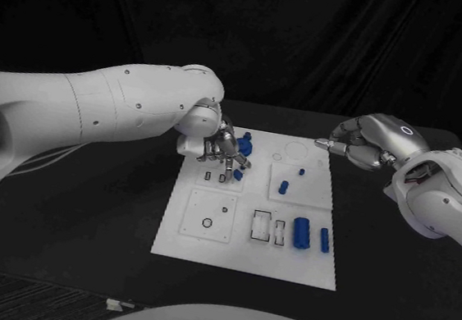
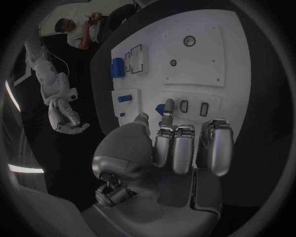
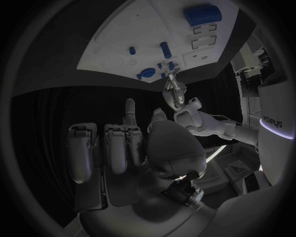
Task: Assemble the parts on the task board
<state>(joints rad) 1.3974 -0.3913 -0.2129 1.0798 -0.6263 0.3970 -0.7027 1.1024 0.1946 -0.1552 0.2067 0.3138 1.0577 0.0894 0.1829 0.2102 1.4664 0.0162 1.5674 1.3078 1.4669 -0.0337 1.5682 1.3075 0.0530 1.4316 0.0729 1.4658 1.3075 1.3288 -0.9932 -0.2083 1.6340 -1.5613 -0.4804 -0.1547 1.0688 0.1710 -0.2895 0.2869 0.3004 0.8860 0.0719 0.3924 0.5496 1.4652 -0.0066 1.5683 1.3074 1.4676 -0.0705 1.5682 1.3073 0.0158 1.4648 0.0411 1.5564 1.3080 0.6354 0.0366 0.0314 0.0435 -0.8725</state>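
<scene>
the task board (image 1: 204,251) lies flat in the middle of the black table (image 1: 79,209), a white plate with several raised square panels and cut-out slots. on its near right part a thick blue cylinder (image 1: 302,231) lies on its side, with a slimmer blue pin (image 1: 325,241) just beside it, next to two empty rectangular slots (image 1: 269,227). the near left panel (image 1: 210,214) carries only small round holes. on the far right panel a short blue peg (image 1: 283,187) and a smaller blue piece (image 1: 301,172) lie apart from each other. at the far left of the board sits a cluster of blue parts (image 1: 244,141), and the left hand (image 1: 219,148) is down over that corner, fingers pointing at the board; a blue piece (image 1: 237,174) sits at its fingertips, but whether it is pinched cannot be told. the left wrist view shows most of that hand's fingers curled in, with one stretched out toward two small slots (image 2: 193,107). the right hand (image 1: 366,145) hangs above the board's far right corner, fingers curled in on nothing, touching no part.
</scene>
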